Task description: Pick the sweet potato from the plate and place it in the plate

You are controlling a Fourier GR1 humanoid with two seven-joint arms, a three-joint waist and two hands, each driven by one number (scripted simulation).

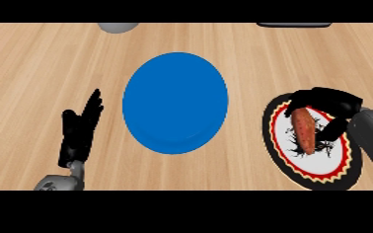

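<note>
Left hand (pixel 79 128) rests at the lower left w/ fingers straight, holding nothing. Two plates on the wooden counter (pixel 51 59): one blue plate (pixel 175 102) at centre, one patterned plate (pixel 313 170) (black rim, red-yellow ring, white middle) at right. One sweet potato (pixel 304 131) lies on the patterned plate, right hand (pixel 328 103) curled around its upper end. Grey object (pixel 118 26) and dark object (pixel 293 24) at far edge, one each.
</note>
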